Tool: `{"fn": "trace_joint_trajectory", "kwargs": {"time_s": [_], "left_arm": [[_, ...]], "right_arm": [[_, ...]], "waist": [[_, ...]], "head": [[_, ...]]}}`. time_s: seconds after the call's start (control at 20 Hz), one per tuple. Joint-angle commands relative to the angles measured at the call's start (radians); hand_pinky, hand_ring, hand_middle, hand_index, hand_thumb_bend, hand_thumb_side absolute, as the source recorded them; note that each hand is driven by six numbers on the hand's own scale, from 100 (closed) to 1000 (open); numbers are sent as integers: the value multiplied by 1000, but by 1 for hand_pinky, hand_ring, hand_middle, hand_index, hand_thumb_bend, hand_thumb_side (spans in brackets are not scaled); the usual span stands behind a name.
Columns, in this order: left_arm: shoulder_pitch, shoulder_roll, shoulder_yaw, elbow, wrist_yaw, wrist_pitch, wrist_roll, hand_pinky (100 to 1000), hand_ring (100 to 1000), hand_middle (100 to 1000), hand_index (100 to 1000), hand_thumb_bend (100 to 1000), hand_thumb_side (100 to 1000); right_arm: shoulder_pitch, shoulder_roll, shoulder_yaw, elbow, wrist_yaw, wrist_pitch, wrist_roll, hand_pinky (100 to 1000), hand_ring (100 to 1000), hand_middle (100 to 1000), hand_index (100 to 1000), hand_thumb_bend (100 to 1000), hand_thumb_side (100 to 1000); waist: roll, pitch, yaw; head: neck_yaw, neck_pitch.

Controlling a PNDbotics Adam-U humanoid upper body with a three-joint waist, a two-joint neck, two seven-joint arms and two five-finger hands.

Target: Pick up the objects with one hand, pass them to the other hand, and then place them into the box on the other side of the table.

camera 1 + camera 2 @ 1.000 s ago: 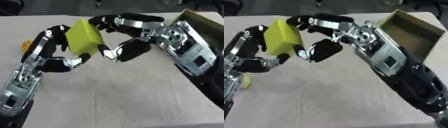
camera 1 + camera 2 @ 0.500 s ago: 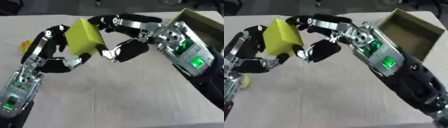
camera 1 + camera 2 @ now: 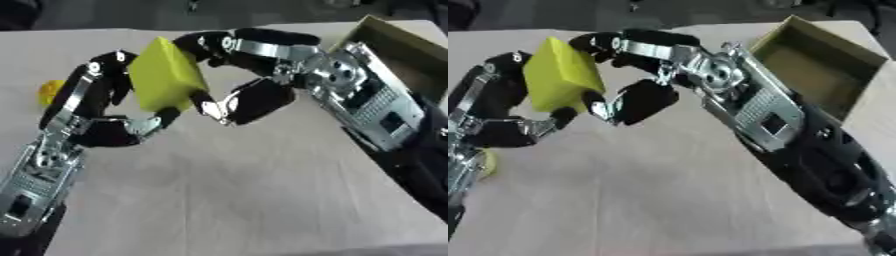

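A yellow-green block hangs above the table between my two hands. My left hand has its fingers curled round the block's left side and its thumb under the lower corner. Reaching in from the right, my right hand pinches the block's right side, fingers over the top edge and thumb at the lower right corner. The open cardboard box stands at the table's far right, behind my right forearm.
A small yellow object lies on the beige table at the far left, partly hidden by my left arm. Dark floor shows beyond the table's far edge.
None of the arms or the block has visibly moved; both hands stay on the block in the same spot.
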Motion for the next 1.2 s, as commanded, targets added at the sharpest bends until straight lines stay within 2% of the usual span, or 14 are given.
{"fn": "trace_joint_trajectory", "kwargs": {"time_s": [0.05, 0.75, 1.2], "left_arm": [[-22, 5, 2, -19, 12, -3, 7, 401, 385, 100, 173, 216, 100], [-28, 3, -2, -25, 9, -6, 4, 404, 378, 100, 156, 193, 100], [-27, 1, -3, -26, 10, -7, 3, 407, 377, 100, 152, 179, 100]], "right_arm": [[-14, -3, 3, -10, 4, 6, 7, 1000, 1000, 945, 1000, 100, 182], [-18, 1, 17, -10, 28, 25, 32, 1000, 1000, 903, 1000, 100, 195], [-20, 3, 21, -10, 35, 50, 35, 1000, 1000, 789, 951, 100, 208]], "waist": [[3, -13, 2], [3, -13, 6], [3, -11, 7]], "head": [[-3, 3], [-9, 3], [-12, 3]]}}
